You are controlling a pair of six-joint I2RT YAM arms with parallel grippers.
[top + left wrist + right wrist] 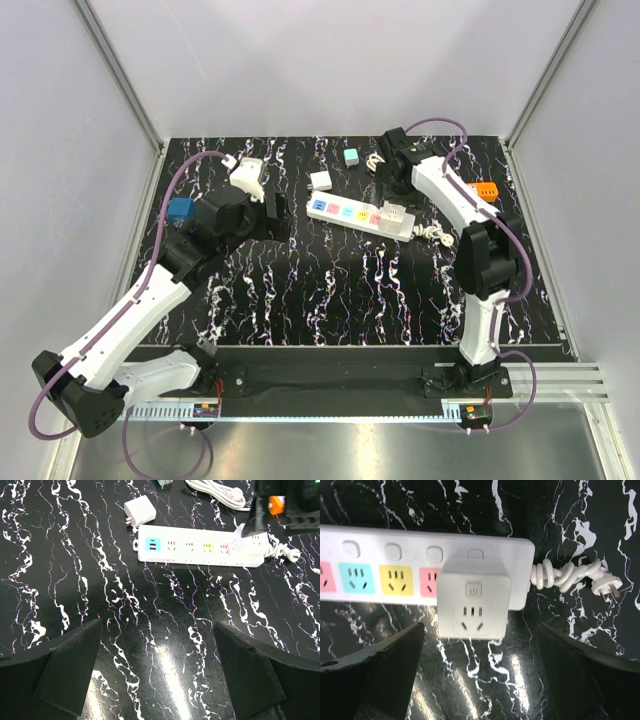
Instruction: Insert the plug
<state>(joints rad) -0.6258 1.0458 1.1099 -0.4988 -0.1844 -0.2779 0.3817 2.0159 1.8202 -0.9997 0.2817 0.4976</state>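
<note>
On the black, white-veined table (330, 290), a white power strip (362, 215) lies with the white plug (474, 599) seated at its cord end, beside the pink socket. The right gripper (481, 642) hovers over the plug, fingers spread wide and clear of it. The left gripper (157, 627) is also wide and empty, to the left of the strip.

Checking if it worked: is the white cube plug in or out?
In. The white cube plug sits on the power strip, covering its end socket.

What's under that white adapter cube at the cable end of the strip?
The adapter cube sits on the power strip, overlapping the pink socket's edge. The socket beneath and its prongs are covered, so seating depth cannot be seen.
</note>
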